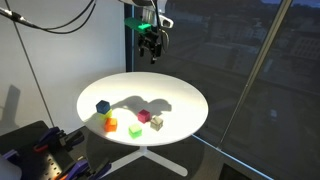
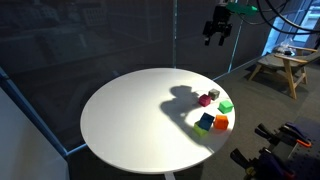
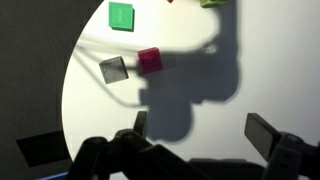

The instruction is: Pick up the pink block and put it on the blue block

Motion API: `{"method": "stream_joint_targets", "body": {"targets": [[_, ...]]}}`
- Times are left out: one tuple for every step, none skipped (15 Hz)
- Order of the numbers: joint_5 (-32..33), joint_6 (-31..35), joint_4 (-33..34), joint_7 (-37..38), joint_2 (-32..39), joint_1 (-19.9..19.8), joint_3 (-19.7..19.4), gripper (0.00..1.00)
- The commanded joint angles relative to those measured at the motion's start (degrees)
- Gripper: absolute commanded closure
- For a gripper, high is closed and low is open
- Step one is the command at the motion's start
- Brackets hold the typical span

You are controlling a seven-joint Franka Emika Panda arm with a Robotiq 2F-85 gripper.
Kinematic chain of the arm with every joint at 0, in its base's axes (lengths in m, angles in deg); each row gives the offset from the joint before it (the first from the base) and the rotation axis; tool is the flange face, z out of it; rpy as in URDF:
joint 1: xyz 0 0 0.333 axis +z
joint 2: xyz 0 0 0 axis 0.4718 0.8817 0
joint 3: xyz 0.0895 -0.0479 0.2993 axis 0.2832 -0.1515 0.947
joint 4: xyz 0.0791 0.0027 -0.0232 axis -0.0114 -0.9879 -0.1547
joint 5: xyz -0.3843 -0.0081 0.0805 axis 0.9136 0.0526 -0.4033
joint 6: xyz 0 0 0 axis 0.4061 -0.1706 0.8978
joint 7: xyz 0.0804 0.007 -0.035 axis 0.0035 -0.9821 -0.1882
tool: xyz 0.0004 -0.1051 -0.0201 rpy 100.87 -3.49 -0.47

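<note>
Trouble is likeliest at the pick: the pink block [image 3: 149, 60] sits on the round white table [image 1: 170, 95] with a beige cube [image 3: 113, 69] just beside it. A finger coming down on that side could land on the neighbour or shove both cubes instead of straddling the pink one. The long drop adds to the risk, since a small sideways error from this height would put the hand off the block's centre. The hand's own broad shadow [image 3: 190, 90] reaches the pink block's edge, which may make that edge harder to judge. Placing looks no easier. The blue block [image 2: 205, 121] lies apart from the pink one, nearer the table's rim, with an orange cube [image 2: 220, 122] close against it. A wide-spread hand lowering there could knock the orange cube or push the blue block aside, and an off-centre release on so small a top could send the pink block tumbling. A bright green cube [image 2: 226, 105] stands to one side of the line between the two spots and could be clipped by a low carry.

The hand [image 1: 150, 45] hangs high above the far side of the table, pointing down, well clear of every block. Its fingers [image 3: 265, 135] stand fully apart and hold nothing. In the wrist view the pink block lies ahead of the hand and to one side, not between the fingers, so the arm has both to shift across and to descend before any grasp
</note>
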Motion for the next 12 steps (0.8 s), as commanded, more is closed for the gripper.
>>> {"method": "stream_joint_targets", "body": {"targets": [[4.7,2.3,0.6,0.1,1.9,0.3,0.0,0.0],[5.9,2.9,0.3,0.3,2.3,0.4,0.1,0.0],[7.0,3.6,0.1,0.4,2.6,0.6,0.1,0.0],[8.0,4.7,-0.5,0.7,2.9,0.8,0.2,0.0],[8.6,5.3,-0.8,0.8,3.1,0.9,0.3,0.0],[9.3,6.1,-1.2,1.0,3.4,1.1,0.3,0.0],[9.7,7.0,-1.6,1.2,3.8,1.2,0.4,0.0],[9.8,7.5,-2.0,1.3,4.1,1.3,0.4,0.0],[9.9,8.0,-2.3,1.5,4.5,1.4,0.4,0.0],[9.9,8.1,-2.4,1.5,4.8,1.4,0.4,0.0],[9.8,7.9,-2.5,1.7,5.0,1.5,0.5,0.0],[9.5,7.2,-2.4,1.6,5.2,1.4,0.5,0.0]]}}
